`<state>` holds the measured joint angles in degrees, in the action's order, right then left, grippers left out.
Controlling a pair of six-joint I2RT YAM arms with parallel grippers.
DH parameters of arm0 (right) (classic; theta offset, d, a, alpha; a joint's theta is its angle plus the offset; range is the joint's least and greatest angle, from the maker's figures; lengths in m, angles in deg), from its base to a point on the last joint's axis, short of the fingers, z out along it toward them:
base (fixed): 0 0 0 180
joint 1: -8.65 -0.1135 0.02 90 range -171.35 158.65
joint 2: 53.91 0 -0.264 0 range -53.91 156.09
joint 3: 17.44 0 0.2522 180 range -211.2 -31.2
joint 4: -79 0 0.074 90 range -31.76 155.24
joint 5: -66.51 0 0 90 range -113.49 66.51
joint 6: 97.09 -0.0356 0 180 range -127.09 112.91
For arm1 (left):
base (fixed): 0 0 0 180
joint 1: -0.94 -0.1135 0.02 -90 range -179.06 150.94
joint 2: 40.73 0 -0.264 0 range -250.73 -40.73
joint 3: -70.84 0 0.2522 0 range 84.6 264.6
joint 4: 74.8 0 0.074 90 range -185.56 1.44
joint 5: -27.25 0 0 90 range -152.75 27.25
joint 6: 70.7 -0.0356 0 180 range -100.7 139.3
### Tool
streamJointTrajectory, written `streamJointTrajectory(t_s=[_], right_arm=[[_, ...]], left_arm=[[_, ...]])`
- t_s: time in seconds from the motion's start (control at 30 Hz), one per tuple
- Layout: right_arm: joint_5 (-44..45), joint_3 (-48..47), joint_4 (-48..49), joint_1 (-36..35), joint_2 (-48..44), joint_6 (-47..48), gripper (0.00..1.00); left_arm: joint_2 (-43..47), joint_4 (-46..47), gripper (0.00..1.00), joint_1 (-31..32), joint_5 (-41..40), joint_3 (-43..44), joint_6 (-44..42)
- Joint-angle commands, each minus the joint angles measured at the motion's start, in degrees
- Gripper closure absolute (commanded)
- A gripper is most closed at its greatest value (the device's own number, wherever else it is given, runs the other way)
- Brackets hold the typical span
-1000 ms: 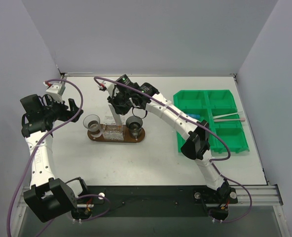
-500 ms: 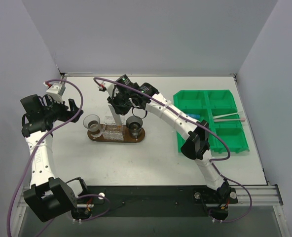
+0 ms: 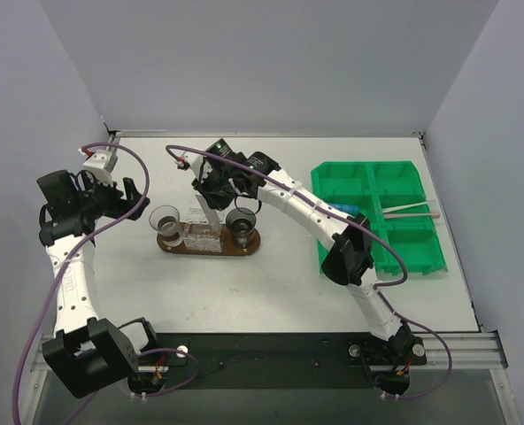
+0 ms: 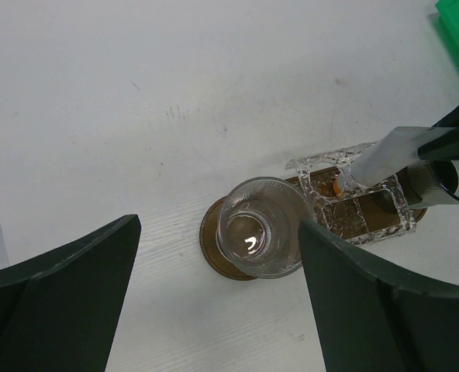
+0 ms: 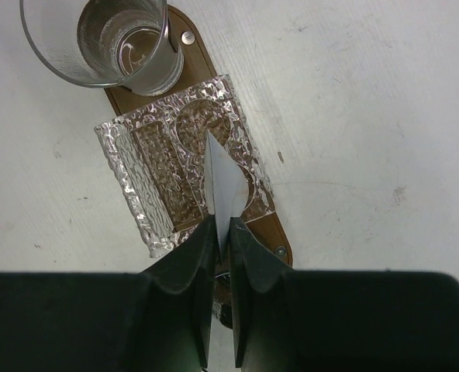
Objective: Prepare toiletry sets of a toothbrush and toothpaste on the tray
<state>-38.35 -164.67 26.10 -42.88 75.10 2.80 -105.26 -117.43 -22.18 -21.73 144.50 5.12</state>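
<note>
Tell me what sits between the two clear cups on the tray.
A clear ribbed holder, with the toothpaste standing cap-down in it, pinched by the right gripper; clearest in the left wrist view.

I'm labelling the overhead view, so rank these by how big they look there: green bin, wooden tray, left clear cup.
1. green bin
2. wooden tray
3. left clear cup
All sit near table level, so nearness barely matters.

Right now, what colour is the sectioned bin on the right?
The bin is bright green, clearest in the top external view.
</note>
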Motion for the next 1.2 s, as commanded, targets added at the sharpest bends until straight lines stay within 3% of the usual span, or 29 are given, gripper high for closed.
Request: streamJointTrajectory(t_s=[0.0, 0.3, 0.63, 1.17], right_arm=[[-0.35, 0.84, 1.43, -0.50, -0.16, 0.66, 0.93], [-0.79, 1.19, 1.61, -0.50, -0.25, 0.83, 0.89], [-0.79, 2.34, 1.61, -0.50, -2.71, 0.92, 0.71], [0.88, 1.81, 1.87, -0.59, -5.08, 1.10, 0.71]], left_arm=[[0.02, 1.70, 0.06, -0.70, 1.61, 0.57, -0.68], [0.02, 1.44, 0.06, -0.70, 1.70, 0.83, -0.77], [0.02, 1.35, 0.06, -0.70, 1.79, 0.92, -0.77], [0.37, 1.09, 0.06, -0.70, 2.31, 1.10, -0.68]])
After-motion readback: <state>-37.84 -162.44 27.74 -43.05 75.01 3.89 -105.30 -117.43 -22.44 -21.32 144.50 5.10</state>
